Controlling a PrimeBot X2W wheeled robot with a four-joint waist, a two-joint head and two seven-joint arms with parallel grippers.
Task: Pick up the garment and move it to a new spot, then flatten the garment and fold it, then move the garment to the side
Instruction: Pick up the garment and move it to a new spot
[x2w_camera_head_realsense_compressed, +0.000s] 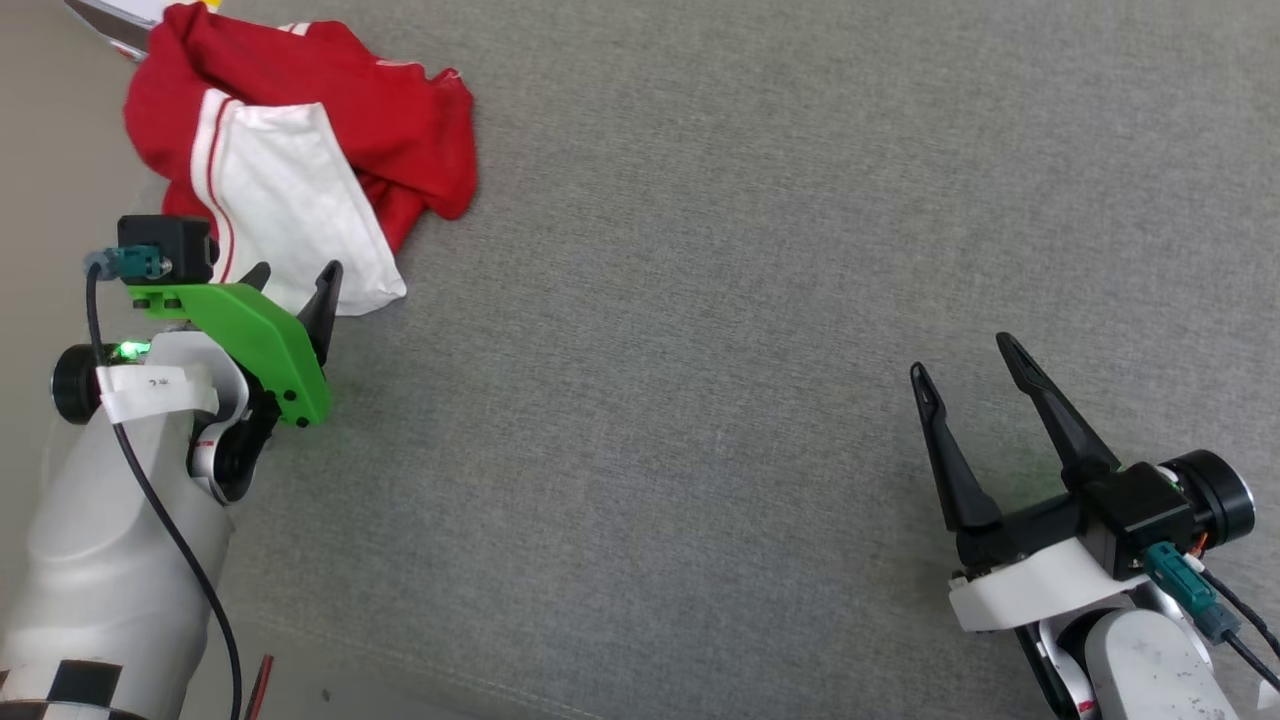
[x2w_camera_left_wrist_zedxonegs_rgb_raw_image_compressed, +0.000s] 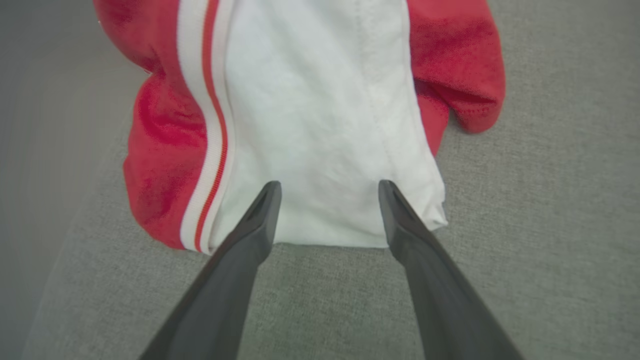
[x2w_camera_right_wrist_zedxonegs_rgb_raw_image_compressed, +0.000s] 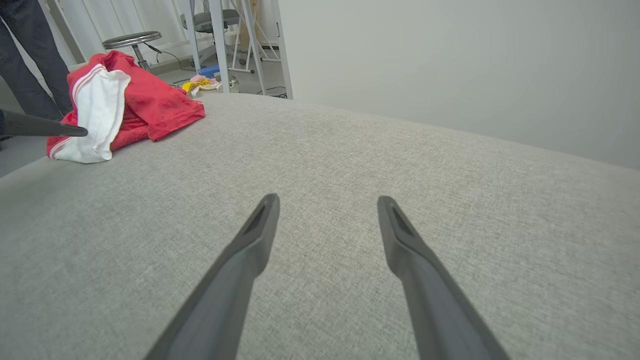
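Note:
The garment (x2w_camera_head_realsense_compressed: 300, 140) lies crumpled at the far left of the grey surface, red cloth with a white sleeve on top and red-and-white stripe trim. My left gripper (x2w_camera_head_realsense_compressed: 296, 274) stands open at the near edge of that white sleeve. In the left wrist view the garment (x2w_camera_left_wrist_zedxonegs_rgb_raw_image_compressed: 320, 110) spreads ahead of the left gripper (x2w_camera_left_wrist_zedxonegs_rgb_raw_image_compressed: 329, 187), whose tips overlap the sleeve's hem with nothing pinched. My right gripper (x2w_camera_head_realsense_compressed: 960, 355) stands open over bare fabric at the lower right, far from the shirt. From the right wrist view the right gripper (x2w_camera_right_wrist_zedxonegs_rgb_raw_image_compressed: 327, 200) points across the surface, with the garment (x2w_camera_right_wrist_zedxonegs_rgb_raw_image_compressed: 125, 107) far off to the left.
The grey cloth-covered surface (x2w_camera_head_realsense_compressed: 700, 300) stretches wide between the two arms. Its left edge (x2w_camera_head_realsense_compressed: 40, 200) runs close beside the garment. In the right wrist view a person's dark legs (x2w_camera_right_wrist_zedxonegs_rgb_raw_image_compressed: 22, 60), a stool (x2w_camera_right_wrist_zedxonegs_rgb_raw_image_compressed: 132, 37) and a metal frame (x2w_camera_right_wrist_zedxonegs_rgb_raw_image_compressed: 220, 40) stand beyond the far edge.

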